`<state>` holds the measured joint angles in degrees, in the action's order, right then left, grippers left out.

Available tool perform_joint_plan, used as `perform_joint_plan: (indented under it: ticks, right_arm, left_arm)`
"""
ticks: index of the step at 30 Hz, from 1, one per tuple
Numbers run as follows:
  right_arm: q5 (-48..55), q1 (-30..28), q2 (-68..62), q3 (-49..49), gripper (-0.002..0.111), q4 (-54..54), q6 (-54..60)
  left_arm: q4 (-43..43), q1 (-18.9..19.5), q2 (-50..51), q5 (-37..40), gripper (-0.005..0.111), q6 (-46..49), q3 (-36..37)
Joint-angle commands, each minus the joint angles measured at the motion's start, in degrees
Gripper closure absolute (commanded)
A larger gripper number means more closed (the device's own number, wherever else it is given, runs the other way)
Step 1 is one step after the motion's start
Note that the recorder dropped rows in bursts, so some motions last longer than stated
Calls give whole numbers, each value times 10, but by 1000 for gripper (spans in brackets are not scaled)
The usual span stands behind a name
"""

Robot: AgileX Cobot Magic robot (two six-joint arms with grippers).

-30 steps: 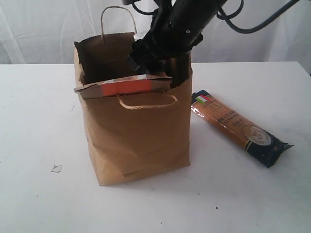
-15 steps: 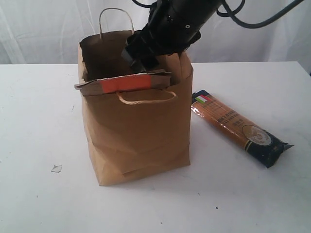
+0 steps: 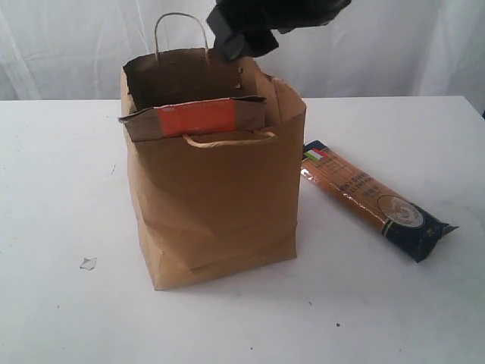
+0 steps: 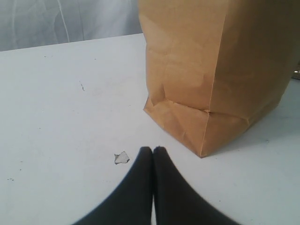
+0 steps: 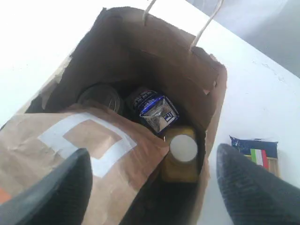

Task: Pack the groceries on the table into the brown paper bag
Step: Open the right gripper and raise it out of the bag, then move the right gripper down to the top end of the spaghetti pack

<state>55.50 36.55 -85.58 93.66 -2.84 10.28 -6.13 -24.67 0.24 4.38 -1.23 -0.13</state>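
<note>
long spaghetti packet (image 3: 375, 199): lies on table (image 3: 61, 189) beside brown paper bag (image 3: 220, 205); likely light, stiff, brittle, slick-wrapped, best pinched mid-length; right gripper (image 5: 154, 185) spread wide, holding nothing; left gripper (image 4: 153, 152) pressed together, holding nothing.

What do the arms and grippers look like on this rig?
Both matte black, no markings visible. Left gripper: two slim tapered fingers, rounded tips. Right gripper: broad rounded fingers, with a blocky black housing behind them in the exterior view.

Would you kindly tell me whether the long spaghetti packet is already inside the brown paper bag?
No, the long spaghetti packet lies flat on the table beside the brown paper bag, outside it.
</note>
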Motion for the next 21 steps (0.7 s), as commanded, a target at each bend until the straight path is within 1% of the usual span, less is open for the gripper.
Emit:
perform_joint_plan:
  ticks: [1,4,6,7,11,15,21]
  right_arm:
    - [-19,0,81,-72,41,46,-20]
    - [-34,-12,167,-133,41,83,-48]
    - [-40,-38,230,-173,41,91,-63]
    - [-40,-63,271,-199,41,92,-67]
    - [-38,-107,350,-253,41,138,-95]
    - [-5,-146,406,-299,41,184,-121]
    - [42,-180,435,-385,41,190,-133]
  left_arm:
    - [-2,2,-2,0,107,-1,1]
    - [-2,2,-2,0,107,-1,1]
    - [-2,2,-2,0,107,-1,1]
    - [-2,2,-2,0,107,-1,1]
    - [-2,2,-2,0,107,-1,1]
    - [-2,2,-2,0,107,-1,1]
    - [-2,2,-2,0,107,-1,1]
